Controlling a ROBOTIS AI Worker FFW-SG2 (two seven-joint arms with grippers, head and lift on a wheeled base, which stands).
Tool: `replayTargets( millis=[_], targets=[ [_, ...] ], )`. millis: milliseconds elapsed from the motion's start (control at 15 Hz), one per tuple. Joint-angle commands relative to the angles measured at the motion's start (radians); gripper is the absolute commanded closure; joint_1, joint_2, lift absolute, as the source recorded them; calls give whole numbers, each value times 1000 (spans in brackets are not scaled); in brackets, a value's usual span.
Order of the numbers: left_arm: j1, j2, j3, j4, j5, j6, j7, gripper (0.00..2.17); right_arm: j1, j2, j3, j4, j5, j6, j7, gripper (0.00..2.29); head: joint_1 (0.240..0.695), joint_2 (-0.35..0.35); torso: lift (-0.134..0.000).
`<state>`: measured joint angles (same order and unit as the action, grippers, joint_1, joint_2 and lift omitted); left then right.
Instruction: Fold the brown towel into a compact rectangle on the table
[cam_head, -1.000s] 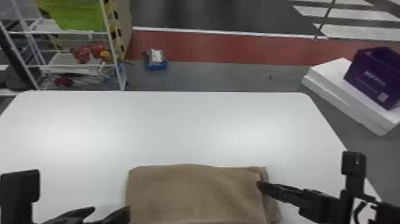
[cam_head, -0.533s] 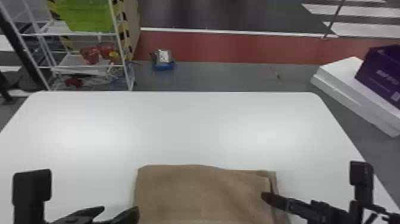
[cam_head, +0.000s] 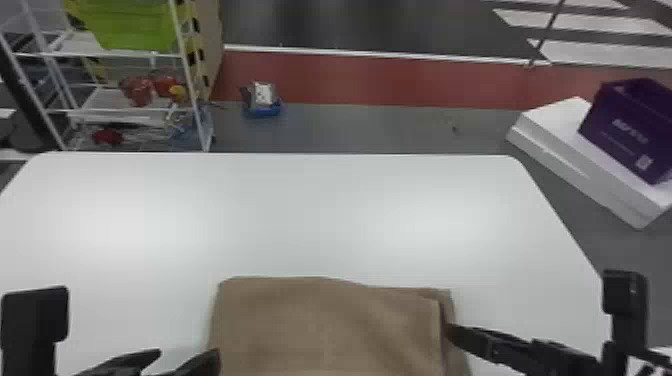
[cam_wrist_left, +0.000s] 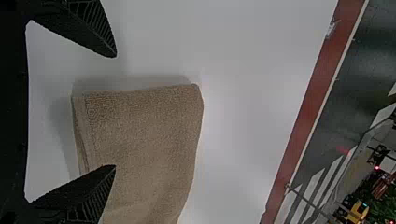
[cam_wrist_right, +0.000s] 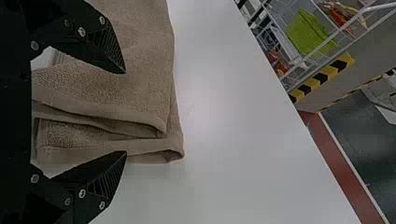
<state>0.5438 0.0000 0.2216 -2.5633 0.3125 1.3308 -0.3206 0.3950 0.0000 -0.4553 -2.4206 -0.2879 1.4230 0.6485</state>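
Left gripper (cam_head: 189, 354): released, fingers spread, grasping nothing, at the towel's left edge. In the left wrist view one finger (cam_wrist_left: 100, 37) is over bare table, the other (cam_wrist_left: 95, 191) overlaps the cloth. Right gripper (cam_head: 457, 334): also released, at the towel's right edge; right wrist view has its fingers wide apart, towel layers showing between them. Contact with the cloth is hard to judge from these angles, can't tell for either one.

Brown towel (cam_head: 325, 325): flat on the white table (cam_head: 320, 215), between the grippers, already folded in layers. Its right side is uneven, top layer stopping short of the lower one, hems a bit open. Left side neater, corner rounded.

Past the table: wire shelf (cam_head: 192, 85) at left with green bin (cam_head: 132, 25), blue tray (cam_head: 262, 110) on the floor beyond, red floor strip (cam_head: 375, 80). At right, purple box (cam_head: 620, 130) on white slabs (cam_head: 590, 175).
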Motion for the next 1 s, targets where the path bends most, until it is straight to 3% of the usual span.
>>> replayTargets(
  millis=[0, 333, 867, 933],
  targets=[
    [-4, -3, -2, 5, -1, 0, 0, 33, 18, 1, 14, -18, -8, 15, -1, 485, 695, -99, -123],
    [-7, -3, 4, 17, 0, -3, -3, 33, 7, 1, 53, 48, 49, -12, -15, 505, 695, -84, -123],
    [-10, -3, 9, 21, 0, -3, -8, 33, -30, 1, 95, 109, 75, -6, -16, 542, 695, -68, -123],
    [-12, -3, 9, 23, 0, -3, -8, 33, -31, 1, 98, 109, 73, 0, -16, 684, 695, -64, -123]
  ],
)
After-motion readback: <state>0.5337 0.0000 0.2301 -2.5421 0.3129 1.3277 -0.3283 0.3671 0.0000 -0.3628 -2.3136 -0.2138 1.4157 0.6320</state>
